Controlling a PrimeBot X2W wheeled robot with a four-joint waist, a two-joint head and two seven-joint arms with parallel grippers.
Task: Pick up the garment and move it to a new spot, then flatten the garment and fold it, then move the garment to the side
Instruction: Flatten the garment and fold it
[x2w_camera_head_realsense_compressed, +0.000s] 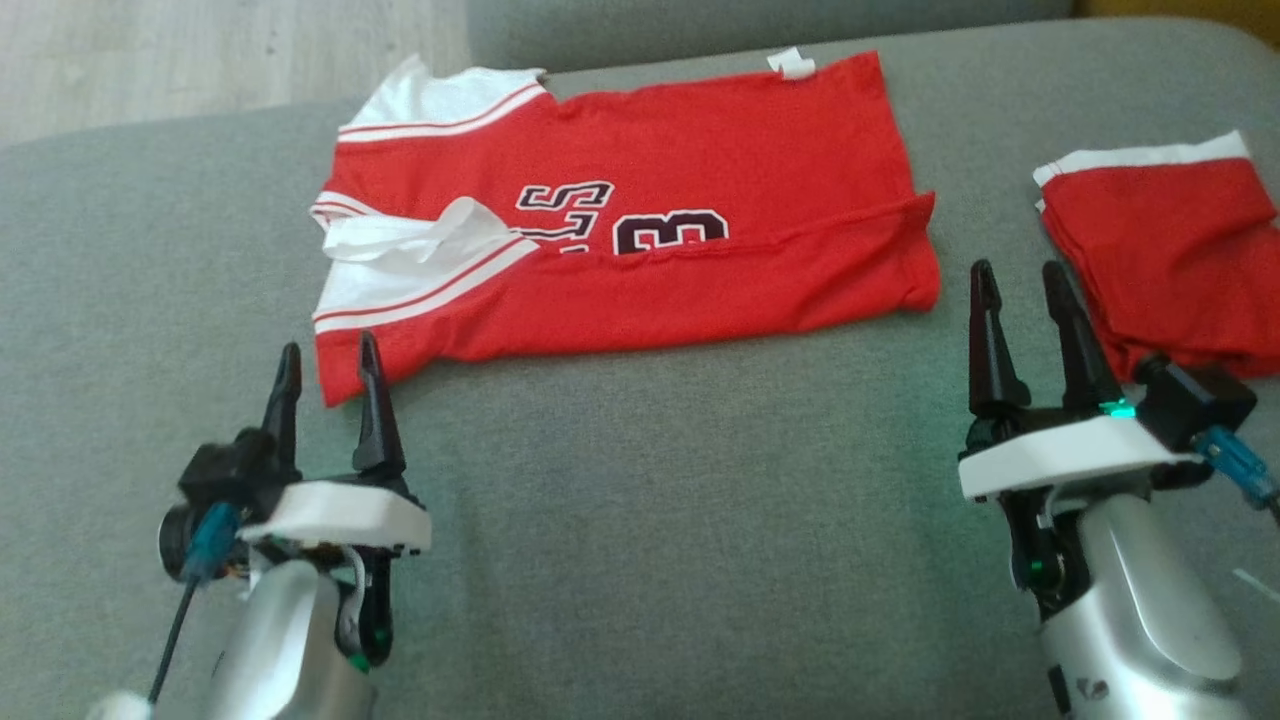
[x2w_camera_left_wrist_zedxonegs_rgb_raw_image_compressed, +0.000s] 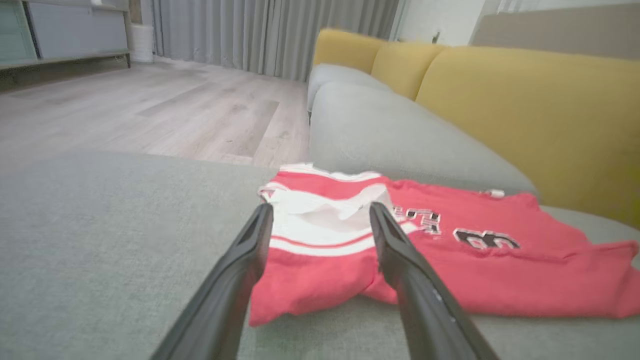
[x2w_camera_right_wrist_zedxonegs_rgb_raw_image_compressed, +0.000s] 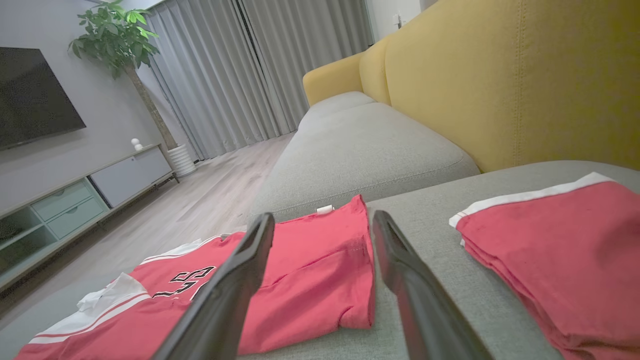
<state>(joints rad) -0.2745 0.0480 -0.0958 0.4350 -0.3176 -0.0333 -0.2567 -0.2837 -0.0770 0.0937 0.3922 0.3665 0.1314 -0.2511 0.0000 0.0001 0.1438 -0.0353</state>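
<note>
Two red garments lie on the grey sofa seat (x2w_camera_head_realsense_compressed: 640, 500). One is the jersey (x2w_camera_head_realsense_compressed: 700, 160), spread lengthwise across the seat. Its near long edge is folded up over itself and reaches the one black "3". Its white striped end points to the robot's left, and one white tag (x2w_camera_head_realsense_compressed: 790, 65) sits at its far edge. The second garment (x2w_camera_head_realsense_compressed: 1170, 260) is a folded red piece with one white band, and it lies apart from the jersey, beyond its red hem end.

Two grippers are in view. The left gripper (x2w_camera_head_realsense_compressed: 330, 348) is at the jersey's near corner on the white-striped end, jaws spread and holding nothing. Whether a tip touches the cloth cannot be told. The right gripper (x2w_camera_head_realsense_compressed: 1019, 270) stands just past the jersey's hem end, between it and the second garment, jaws likewise spread and empty.
</note>
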